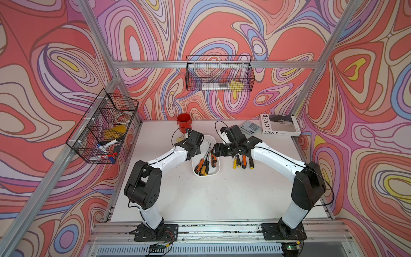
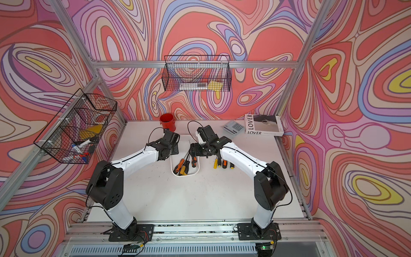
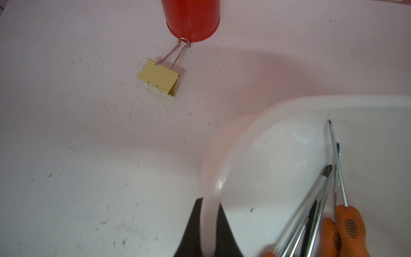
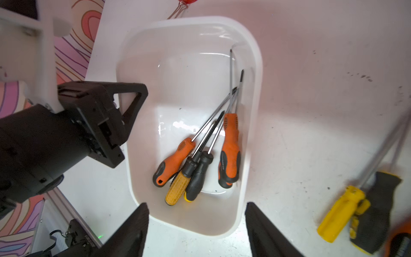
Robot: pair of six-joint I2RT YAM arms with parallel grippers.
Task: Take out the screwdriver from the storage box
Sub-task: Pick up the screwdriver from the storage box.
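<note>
Top views both showed the white table with the two arms bent inward over its far half. Between them sat the storage box, a shallow white tub set lengthwise away from the robot base.

The left gripper was clamped on the box's left long wall, with the rim pinched between its fingers (left wrist view). The right gripper hung above the box with its fingers spread wide and nothing between them.

Several tools lay inside the box, handles toward the near end and shafts crossing:
- an orange-and-black screwdriver at the left
- a yellow-handled screwdriver
- a black-handled screwdriver
- two more orange-and-black screwdrivers along the right wall

Four loose screwdrivers lay in a row on the table just right of the box, their tips hidden under the right arm.

A red cup stood beyond the box. A yellow binder clip lay beside it, its wire handle touching the cup's base.
</note>
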